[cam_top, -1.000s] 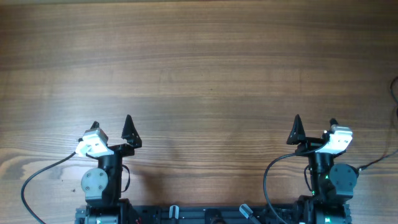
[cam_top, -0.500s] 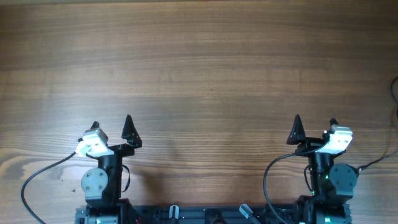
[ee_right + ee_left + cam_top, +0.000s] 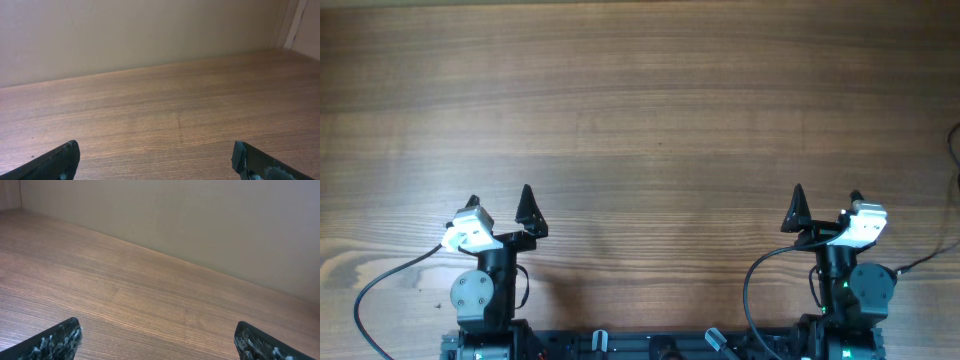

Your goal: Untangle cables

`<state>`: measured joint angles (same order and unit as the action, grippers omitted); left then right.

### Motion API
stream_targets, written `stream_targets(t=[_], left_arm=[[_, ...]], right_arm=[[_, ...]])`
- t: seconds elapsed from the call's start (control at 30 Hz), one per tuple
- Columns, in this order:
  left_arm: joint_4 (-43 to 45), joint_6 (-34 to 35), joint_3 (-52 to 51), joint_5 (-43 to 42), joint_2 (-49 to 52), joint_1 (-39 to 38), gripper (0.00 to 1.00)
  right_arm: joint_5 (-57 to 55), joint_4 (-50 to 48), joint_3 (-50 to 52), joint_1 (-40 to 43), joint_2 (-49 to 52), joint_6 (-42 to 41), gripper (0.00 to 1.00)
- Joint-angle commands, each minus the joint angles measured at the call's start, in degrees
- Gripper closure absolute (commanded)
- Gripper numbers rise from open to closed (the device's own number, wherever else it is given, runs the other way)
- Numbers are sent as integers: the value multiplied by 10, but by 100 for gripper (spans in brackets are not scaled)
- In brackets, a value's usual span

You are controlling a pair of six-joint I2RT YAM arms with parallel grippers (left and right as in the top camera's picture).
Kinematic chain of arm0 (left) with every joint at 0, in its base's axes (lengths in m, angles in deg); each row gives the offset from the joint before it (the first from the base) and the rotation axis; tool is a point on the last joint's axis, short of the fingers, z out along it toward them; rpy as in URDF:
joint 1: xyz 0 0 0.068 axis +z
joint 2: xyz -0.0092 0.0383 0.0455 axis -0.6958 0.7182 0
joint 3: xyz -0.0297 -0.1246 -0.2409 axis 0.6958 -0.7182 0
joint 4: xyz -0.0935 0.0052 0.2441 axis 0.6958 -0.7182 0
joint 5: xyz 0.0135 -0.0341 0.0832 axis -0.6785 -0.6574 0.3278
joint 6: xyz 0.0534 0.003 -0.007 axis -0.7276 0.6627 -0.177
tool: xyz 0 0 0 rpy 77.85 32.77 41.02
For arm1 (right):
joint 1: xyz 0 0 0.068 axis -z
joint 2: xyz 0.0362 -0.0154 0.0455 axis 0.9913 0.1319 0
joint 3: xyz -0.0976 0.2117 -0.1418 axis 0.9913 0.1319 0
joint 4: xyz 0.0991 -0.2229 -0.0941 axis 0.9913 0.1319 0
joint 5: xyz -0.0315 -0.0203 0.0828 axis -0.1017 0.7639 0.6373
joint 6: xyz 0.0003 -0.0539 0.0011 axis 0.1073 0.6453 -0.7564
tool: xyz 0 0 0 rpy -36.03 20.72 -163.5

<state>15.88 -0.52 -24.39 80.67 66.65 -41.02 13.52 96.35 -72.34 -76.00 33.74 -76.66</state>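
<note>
A short piece of thin black cord [image 3: 954,141] shows at the far right edge of the overhead view; the only other cables in view are my arm cables. No cord shows in either wrist view. My left gripper [image 3: 499,197] is open and empty near the table's front edge on the left; the left wrist view shows its two dark fingertips [image 3: 157,334] wide apart over bare wood. My right gripper [image 3: 826,195] is open and empty near the front edge on the right; in the right wrist view its fingertips [image 3: 155,154] are also wide apart over bare wood.
The wooden table [image 3: 640,110] fills the overhead view. Thicker black arm cables [image 3: 380,285] loop beside both arm bases at the front edge. A plain beige wall [image 3: 200,220] stands behind the table's far edge.
</note>
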Motion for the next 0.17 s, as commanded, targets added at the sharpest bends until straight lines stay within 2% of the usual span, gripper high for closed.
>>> stream_targets(t=[0.0,0.13], left_arm=[[0,-9,-2,1,-6,-2,0],[0,-9,-2,1,-6,-2,0]], right_arm=[[-12,-1,-3,-2,-10,4,0],[-12,-1,-3,-2,-10,4,0]])
